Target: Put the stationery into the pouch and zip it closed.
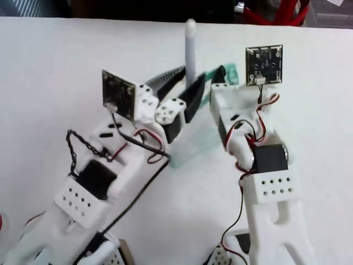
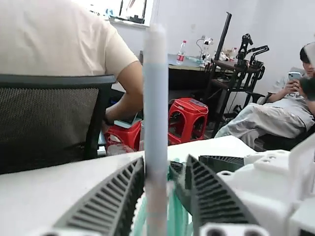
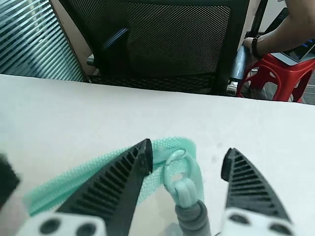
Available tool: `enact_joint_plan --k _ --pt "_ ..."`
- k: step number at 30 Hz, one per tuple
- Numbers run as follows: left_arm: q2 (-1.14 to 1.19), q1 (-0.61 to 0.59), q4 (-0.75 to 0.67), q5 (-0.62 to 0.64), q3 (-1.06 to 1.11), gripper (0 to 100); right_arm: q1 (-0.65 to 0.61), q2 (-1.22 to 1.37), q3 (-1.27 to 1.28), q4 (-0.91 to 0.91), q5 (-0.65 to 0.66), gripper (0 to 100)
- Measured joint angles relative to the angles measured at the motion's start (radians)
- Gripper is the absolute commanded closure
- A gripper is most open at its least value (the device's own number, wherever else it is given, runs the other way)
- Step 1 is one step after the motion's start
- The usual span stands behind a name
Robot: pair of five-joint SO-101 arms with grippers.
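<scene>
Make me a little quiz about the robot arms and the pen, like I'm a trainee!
1. True or false: the pen lies flat on the table.
2. What colour is the pouch? A red, B green, C black.
3. Fill in: the right gripper is ___ around the zipper pull.
Key: 1 false, it stands upright; 2 B; 3 open.

Robotics lab: mesh chair [image 3: 162,44], red stool [image 2: 188,115], background robot arm [image 2: 251,46].
</scene>
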Motion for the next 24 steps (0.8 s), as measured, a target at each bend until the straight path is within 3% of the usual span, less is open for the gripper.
enact_joint_plan --k 9,14,17,21,24 --pt "-0.101 -0.002 0.121 -0.018 0.0 80 0.0 0.0 0.0 0.0 0.0 75.8" --pt "-0.252 -0.003 0.364 -0.193 0.011 79 0.0 0.0 0.0 0.0 0.0 75.8" --pt "-0.339 -0.003 0.499 -0.235 0.057 79 0.0 0.0 0.0 0.0 0.0 75.8" --pt "-0.422 -0.003 0.529 -0.313 0.186 77 0.0 0.0 0.0 0.0 0.0 75.8" --pt "-0.439 -0.006 0.468 -0.356 0.298 78 0.0 0.0 0.0 0.0 0.0 75.8"
